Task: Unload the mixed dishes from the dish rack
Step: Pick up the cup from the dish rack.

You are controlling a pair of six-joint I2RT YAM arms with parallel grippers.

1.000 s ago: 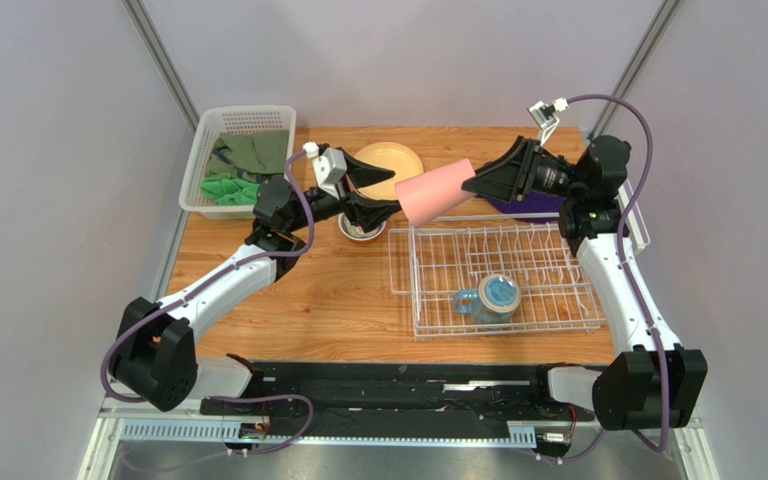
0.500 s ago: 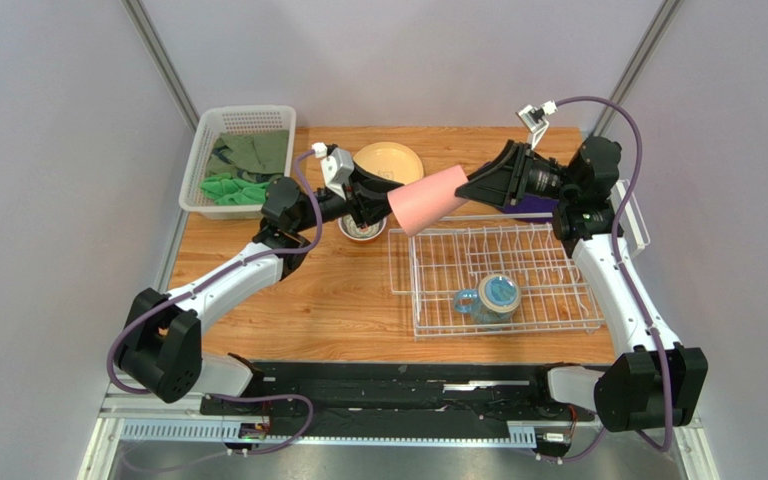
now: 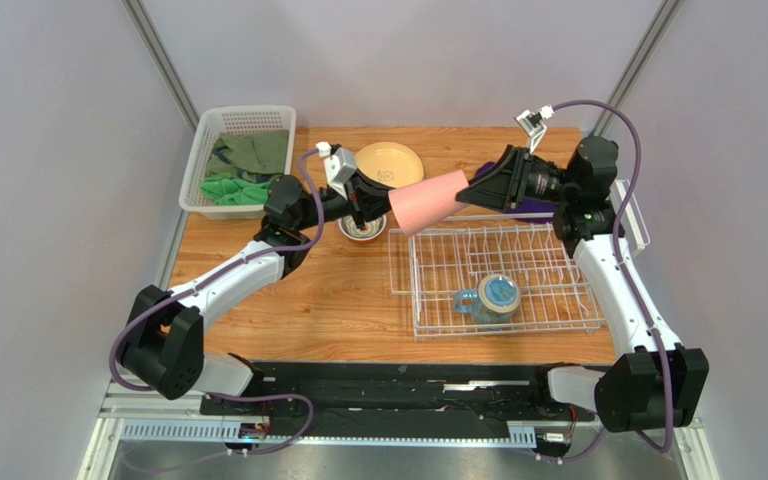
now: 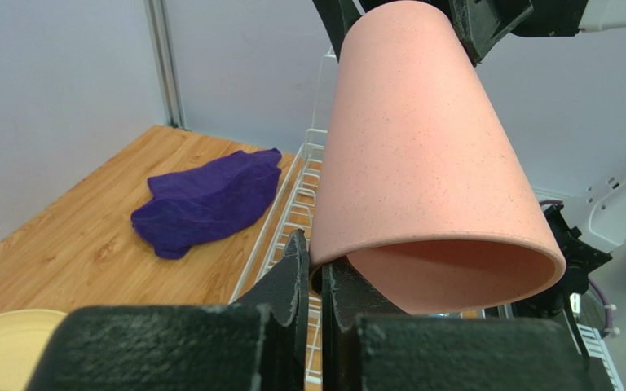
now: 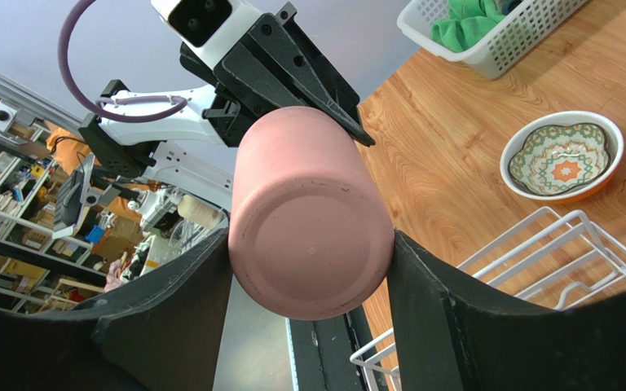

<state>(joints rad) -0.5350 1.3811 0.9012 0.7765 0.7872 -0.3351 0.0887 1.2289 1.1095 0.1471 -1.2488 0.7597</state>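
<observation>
Overhead view, far edge of the table (image 3: 308, 300) taken as 12 o'clock.

1. The dish rack (image 3: 558, 290) stands at 3 o'clock. Its tines are bare except for one item.
2. The white basket (image 3: 246, 112), at 10 o'clock, contains green cloths and no dishes.
3. The cream plate (image 3: 390, 163) lies on the wood at 12 o'clock, outside the rack. Judged unloaded.
4. The pink tumbler (image 3: 428, 200) hangs on its side in the air above the rack's 10 o'clock corner. The right gripper (image 5: 308, 244) clamps its base between both fingers. The left gripper (image 4: 316, 277) is closed on the wall at the rim. Judged a handover in progress, with the tumbler not yet set down.
5. The blue-handled mug (image 3: 493, 298) sits at the rack's 6 o'clock side. Judged outstanding.
6. The patterned bowl (image 3: 361, 229) rests on the wood at the rack's 9 o'clock side. Judged unloaded.
</observation>
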